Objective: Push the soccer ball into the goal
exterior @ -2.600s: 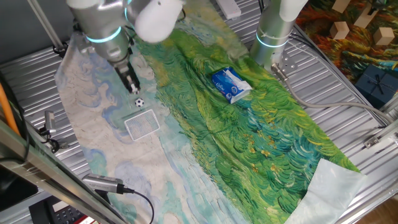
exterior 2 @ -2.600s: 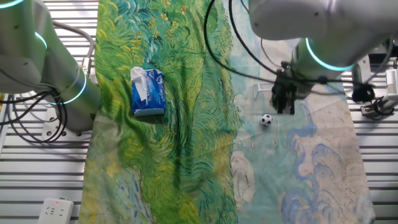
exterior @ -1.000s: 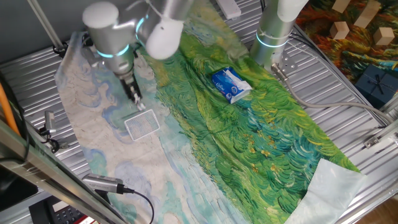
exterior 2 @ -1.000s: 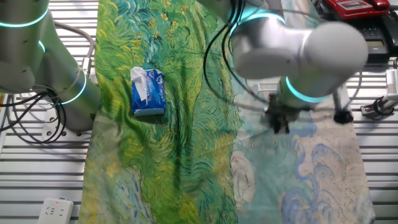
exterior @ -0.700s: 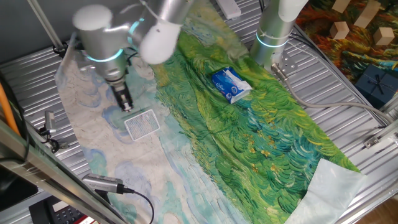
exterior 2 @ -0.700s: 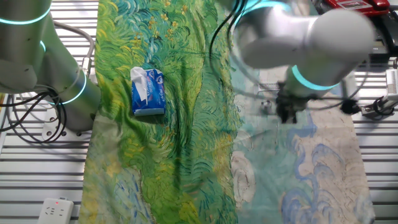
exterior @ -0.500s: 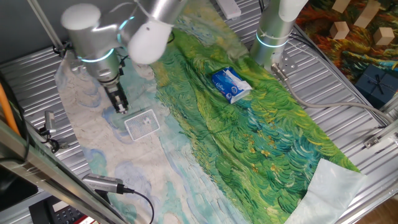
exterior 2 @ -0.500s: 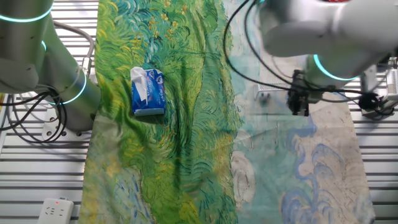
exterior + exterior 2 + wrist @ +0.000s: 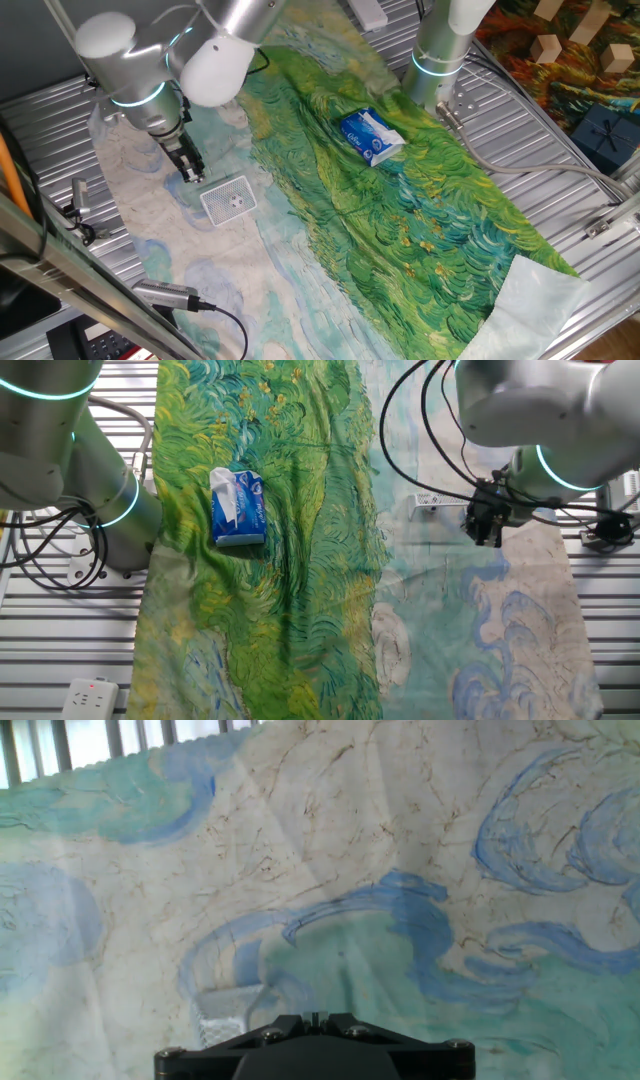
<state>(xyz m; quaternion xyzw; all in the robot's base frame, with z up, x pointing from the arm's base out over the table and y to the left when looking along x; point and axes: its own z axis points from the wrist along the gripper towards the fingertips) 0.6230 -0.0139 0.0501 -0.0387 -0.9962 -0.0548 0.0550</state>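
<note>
The gripper (image 9: pixel 190 172) is hanging low over the pale, blue-swirled part of the cloth (image 9: pixel 150 215), just beside the goal (image 9: pixel 228 200) on the side away from the packet (image 9: pixel 369 136). Its dark fingers are pointing down at the cloth, and they are reading as one narrow dark block, with the jaws clenched. In the other fixed view the gripper (image 9: pixel 484 526) is showing against the same pale cloth (image 9: pixel 520 630), with the goal (image 9: pixel 437 502) only a thin white strip just beside it.

The ball (image 9: pixel 237 200) is sitting inside the goal, showing through the mesh as a small pale spot with dark marks. It is apart from the fingers.

The hand view is looking down along the gripper body onto the cloth (image 9: pixel 350 860), and a corner of the goal's white netting (image 9: pixel 225 1020) is peeking out at the lower edge, partly hidden behind the dark housing.

The blue-and-white packet is lying on the green half of the cloth, well apart from the goal. A second arm's base (image 9: pixel 443 50) is standing beyond the packet, at the cloth's edge on the ribbed tabletop (image 9: pixel 560 215).
</note>
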